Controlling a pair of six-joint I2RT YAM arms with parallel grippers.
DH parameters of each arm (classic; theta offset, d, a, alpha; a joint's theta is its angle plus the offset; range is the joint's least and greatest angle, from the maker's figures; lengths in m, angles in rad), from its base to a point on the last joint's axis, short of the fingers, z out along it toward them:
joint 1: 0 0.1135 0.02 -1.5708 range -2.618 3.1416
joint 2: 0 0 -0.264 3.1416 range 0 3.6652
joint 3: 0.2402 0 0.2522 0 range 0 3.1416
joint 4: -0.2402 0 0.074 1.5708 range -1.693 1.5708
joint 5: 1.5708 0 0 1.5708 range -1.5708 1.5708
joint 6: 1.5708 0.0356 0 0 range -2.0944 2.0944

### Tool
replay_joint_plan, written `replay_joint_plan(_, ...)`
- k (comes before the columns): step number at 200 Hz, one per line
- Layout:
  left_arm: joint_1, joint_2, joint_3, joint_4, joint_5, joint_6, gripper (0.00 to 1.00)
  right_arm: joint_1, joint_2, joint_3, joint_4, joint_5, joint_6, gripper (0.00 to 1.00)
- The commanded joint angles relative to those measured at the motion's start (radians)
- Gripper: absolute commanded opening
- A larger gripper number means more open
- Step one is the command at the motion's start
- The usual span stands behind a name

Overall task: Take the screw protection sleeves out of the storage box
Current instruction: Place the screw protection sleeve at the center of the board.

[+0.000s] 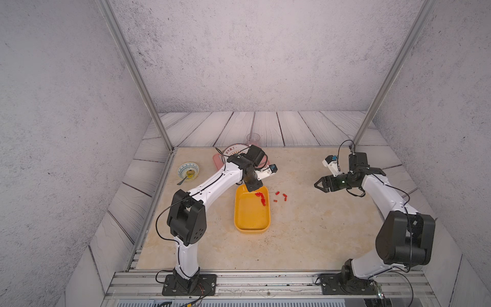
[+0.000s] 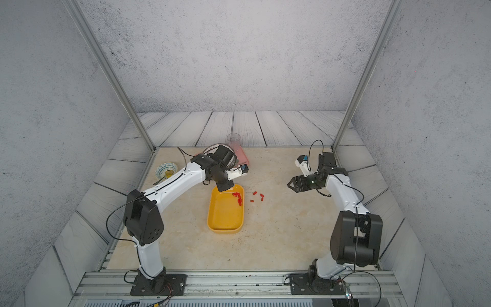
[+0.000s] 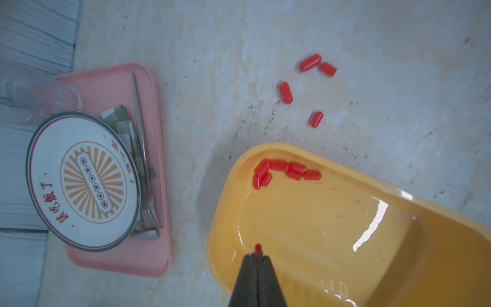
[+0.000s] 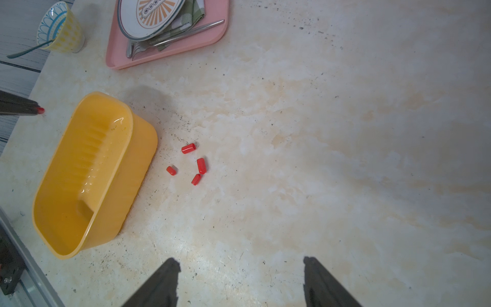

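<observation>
Twelve sleeves, one box, a few dishes

We count twelve screw protection sleeves [image 3: 288, 170]: seven in the one yellow storage box [image 3: 305, 226], four on the counter [image 3: 212, 79], one pinched in the left hand [image 3: 257, 255]. We also count one right hand [image 4: 241, 261], one pink tray [image 3: 106, 82], one round plate [image 3: 82, 180], one patterned bowl [image 4: 59, 29] and one clear cup [image 3: 53, 98].

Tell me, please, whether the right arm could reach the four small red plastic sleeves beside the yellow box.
Probably yes: the right gripper hangs open and empty, and only bare table lies between it and the small red plastic sleeves.
</observation>
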Motion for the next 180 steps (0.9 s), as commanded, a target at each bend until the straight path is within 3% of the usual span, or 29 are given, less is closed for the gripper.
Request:
replay_joint_plan(1, -0.042, 0.078, 0.047, -0.049, 0.131, -0.103, 0.00, 0.000, -0.024, 0.007, -0.010, 0.037, 0.011, 0.76)
replay_joint_plan(63, -0.150, 0.305, 0.232, -0.011, 0.058, -0.143, 0.00, -0.003, -0.034, 0.020, 0.007, 0.195, 0.053, 0.76)
replay_joint_plan(109, -0.178, 0.467, 0.373, -0.042, 0.012, -0.143, 0.01, -0.005, -0.044, 0.022, 0.013, 0.231, 0.060, 0.76)
replay_joint_plan(180, -0.181, 0.534, 0.434, -0.043, -0.015, -0.123, 0.17, -0.006, -0.049, 0.022, 0.012, 0.221, 0.057, 0.76)
